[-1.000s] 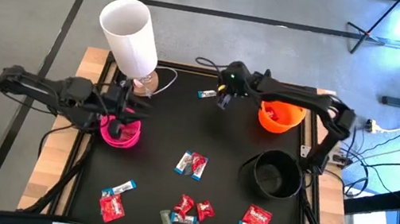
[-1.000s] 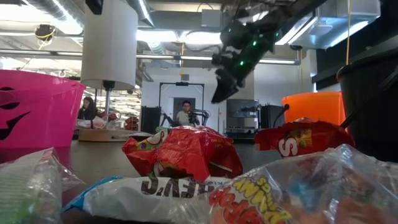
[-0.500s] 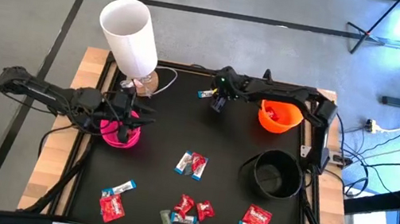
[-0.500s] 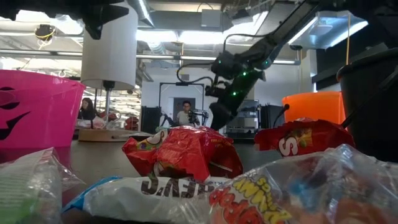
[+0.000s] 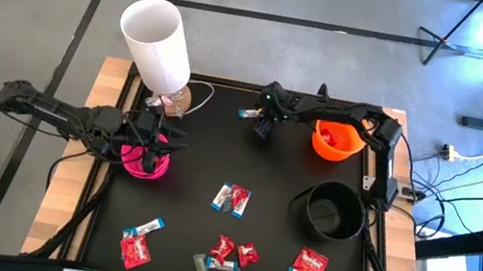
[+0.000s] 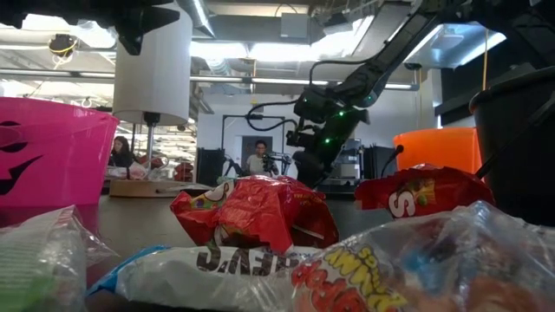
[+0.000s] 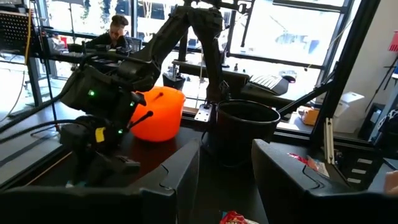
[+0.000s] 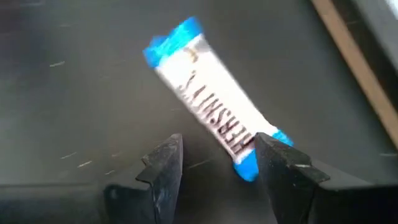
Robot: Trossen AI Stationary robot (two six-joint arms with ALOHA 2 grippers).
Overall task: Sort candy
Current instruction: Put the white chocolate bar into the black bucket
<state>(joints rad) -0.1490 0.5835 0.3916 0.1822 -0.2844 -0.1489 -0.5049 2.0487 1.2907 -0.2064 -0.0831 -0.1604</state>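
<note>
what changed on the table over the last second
The right gripper moved from beside the orange bowl toward the blue-and-white wrapped candy bar at the far edge and dropped lower; its open fingers now frame that bar, with nothing held. The left gripper shifted slightly, over the pink bowl. The bowls, the white lamp and the candy stayed put.

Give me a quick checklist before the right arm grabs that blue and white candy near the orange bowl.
1. Right gripper jaws open: ok.
2. Blue and white candy lined up ahead of the jaws: ok; one end lies between them.
3. Candy lying free on the table, nothing on it: ok.
4. Orange bowl close by and open: ok.
5. Left gripper out of the way, over the pink bowl: ok.
6. Jaws low enough to close: cannot tell.
</note>
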